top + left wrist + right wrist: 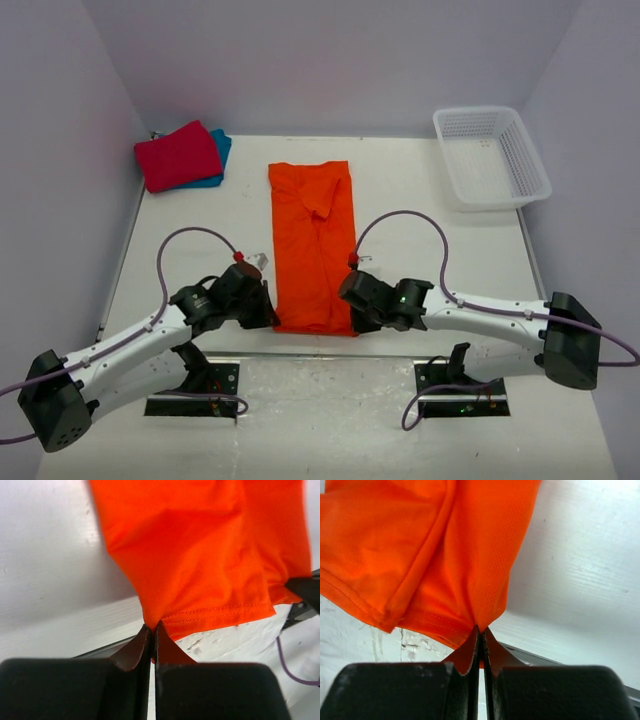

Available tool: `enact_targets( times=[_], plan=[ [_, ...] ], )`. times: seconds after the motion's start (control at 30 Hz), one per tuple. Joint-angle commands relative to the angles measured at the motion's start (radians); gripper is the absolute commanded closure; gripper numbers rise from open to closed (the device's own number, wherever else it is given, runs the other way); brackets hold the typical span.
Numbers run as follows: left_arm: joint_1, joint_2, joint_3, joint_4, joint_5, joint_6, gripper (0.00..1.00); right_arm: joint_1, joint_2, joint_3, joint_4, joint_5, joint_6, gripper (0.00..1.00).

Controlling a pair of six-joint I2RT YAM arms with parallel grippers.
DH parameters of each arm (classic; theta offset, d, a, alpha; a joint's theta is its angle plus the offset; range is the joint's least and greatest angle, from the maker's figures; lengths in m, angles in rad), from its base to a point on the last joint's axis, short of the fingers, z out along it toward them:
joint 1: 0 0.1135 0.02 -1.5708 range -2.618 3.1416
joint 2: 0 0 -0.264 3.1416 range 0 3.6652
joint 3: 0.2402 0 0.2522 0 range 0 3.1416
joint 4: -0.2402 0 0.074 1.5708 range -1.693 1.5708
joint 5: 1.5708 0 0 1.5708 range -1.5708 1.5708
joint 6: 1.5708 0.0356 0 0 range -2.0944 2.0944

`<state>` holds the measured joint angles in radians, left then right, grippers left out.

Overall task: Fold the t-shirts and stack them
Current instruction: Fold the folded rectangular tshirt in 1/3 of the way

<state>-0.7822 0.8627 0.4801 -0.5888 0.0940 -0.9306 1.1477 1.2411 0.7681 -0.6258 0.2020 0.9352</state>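
An orange t-shirt lies as a long narrow strip down the middle of the table, folded lengthwise. My left gripper is shut on its near left hem corner, seen pinched in the left wrist view as orange cloth between the fingertips. My right gripper is shut on the near right hem corner; the right wrist view shows the orange cloth running into the closed gripper. A red t-shirt lies folded on a teal t-shirt at the back left.
A white lattice basket stands at the back right. The table is bounded by pale walls on the left, back and right. Purple cables arch over both arms. The arm bases are bolted at the near edge.
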Motion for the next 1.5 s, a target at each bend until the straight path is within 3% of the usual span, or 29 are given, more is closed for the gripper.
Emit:
enact_targets(
  times=[0.0,0.23,0.47,0.67,1.0,1.47],
  plan=[
    [-0.002,0.039,0.115,-0.028,-0.053,0.038,1.0,-0.025,0.03,0.094,-0.1,0.1,-0.05,1.0],
    [0.03,0.269,0.297,0.024,-0.08,0.136,1.0,-0.178,0.164,0.256,-0.066,0.074,-0.202,1.0],
    [0.25,0.427,0.435,0.064,-0.059,0.306,1.0,-0.35,0.303,0.393,-0.04,0.013,-0.37,1.0],
    [0.313,0.599,0.592,0.069,-0.071,0.36,1.0,-0.46,0.438,0.554,-0.04,-0.068,-0.478,1.0],
    [0.382,0.809,0.767,0.093,-0.056,0.383,1.0,-0.545,0.638,0.853,-0.15,-0.124,-0.553,1.0],
    [0.431,0.934,0.908,0.086,-0.027,0.431,1.0,-0.625,0.805,1.007,-0.213,-0.17,-0.59,1.0]
  ],
)
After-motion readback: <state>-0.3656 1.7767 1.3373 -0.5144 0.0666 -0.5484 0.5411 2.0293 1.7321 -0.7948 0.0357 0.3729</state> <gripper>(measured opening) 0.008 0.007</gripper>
